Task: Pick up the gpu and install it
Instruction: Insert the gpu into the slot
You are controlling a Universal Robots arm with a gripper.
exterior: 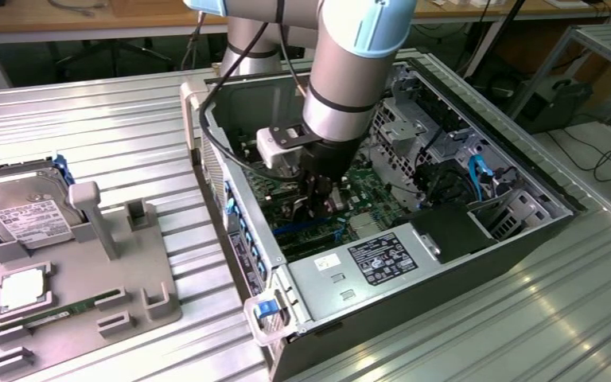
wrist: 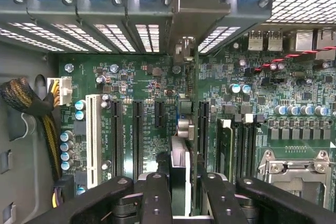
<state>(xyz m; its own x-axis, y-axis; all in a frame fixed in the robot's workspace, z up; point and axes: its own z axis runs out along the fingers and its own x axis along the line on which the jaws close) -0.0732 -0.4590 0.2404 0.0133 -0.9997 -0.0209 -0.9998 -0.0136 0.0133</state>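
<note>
Gpu (wrist: pixel 181 169), held edge-on by the clenched end effector (wrist: pixel 181 192), stands over the motherboard (wrist: pixel 142 85) inside the open computer case (exterior: pixel 317 274).

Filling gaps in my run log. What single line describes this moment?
hand: shut on gpu | place: inside computer case | gpu: edge-on above motherboard slots | hard drive: on fixture

Claw (exterior: pixel 320 200) inside computer case (exterior: pixel 412 263); parts tray (exterior: pixel 72 294) — exterior view's left.
</note>
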